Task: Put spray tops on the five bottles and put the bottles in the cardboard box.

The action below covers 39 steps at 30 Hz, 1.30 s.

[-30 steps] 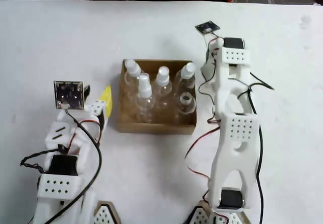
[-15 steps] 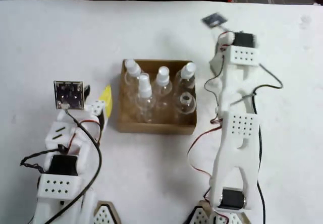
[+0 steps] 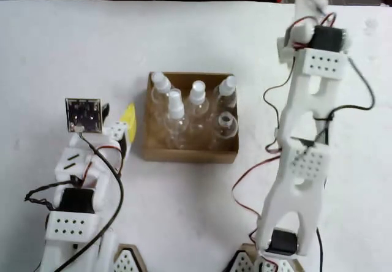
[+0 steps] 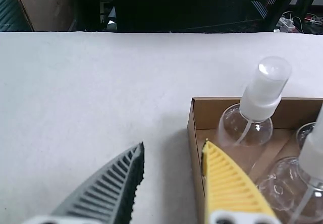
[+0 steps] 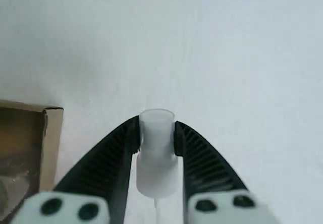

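Spray top (image 5: 156, 156) in right gripper (image 5: 156, 127), clear of box (image 5: 52, 143)

Bright, even light from above nearly washes out the white worktop (image 3: 184, 39) in the high view. Shadows are soft and faint; a pale one lies beside the cardboard box (image 4: 192, 123) wall. The room beyond the far edge is dark. The clear bottles (image 3: 176, 124) carry small highlights. The spray top (image 5: 156, 158) in the right gripper (image 5: 156, 127) almost blends into the bright worktop.
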Motion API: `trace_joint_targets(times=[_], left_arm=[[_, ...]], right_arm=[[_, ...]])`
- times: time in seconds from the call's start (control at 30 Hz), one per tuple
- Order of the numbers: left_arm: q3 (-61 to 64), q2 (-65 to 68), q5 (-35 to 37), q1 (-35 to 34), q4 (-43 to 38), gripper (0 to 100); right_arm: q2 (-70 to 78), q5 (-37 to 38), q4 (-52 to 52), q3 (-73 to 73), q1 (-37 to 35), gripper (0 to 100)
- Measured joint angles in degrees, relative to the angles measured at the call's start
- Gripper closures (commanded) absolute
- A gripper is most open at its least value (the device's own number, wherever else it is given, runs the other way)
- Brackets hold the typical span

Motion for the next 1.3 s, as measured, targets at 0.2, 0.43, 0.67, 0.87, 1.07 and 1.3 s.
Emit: trace_joint_targets(times=[0.2,0.43,0.67,0.87,1.07,1.3], left_arm=[[0.0,0.0,0.0,0.0,0.0,82],[0.0,0.0,0.0,0.0,0.0,82],[0.0,0.0,0.0,0.0,0.0,82],[0.0,0.0,0.0,0.0,0.0,82],[0.0,0.0,0.0,0.0,0.0,82],[0.0,0.0,0.0,0.0,0.0,82]], right_arm=[[-21.7,0.0,0.1,13.2,-0.1,98.2],[-48.3,-0.4,0.1,37.3,-5.3,98.2],[-70.4,-0.4,-5.5,58.8,-12.9,98.2],[-83.8,-0.5,-22.0,75.5,-13.2,98.2],[-94.7,-1.7,-36.1,86.9,-13.6,98.3],[-103.4,-14.2,-44.0,89.0,-15.5,98.3]])
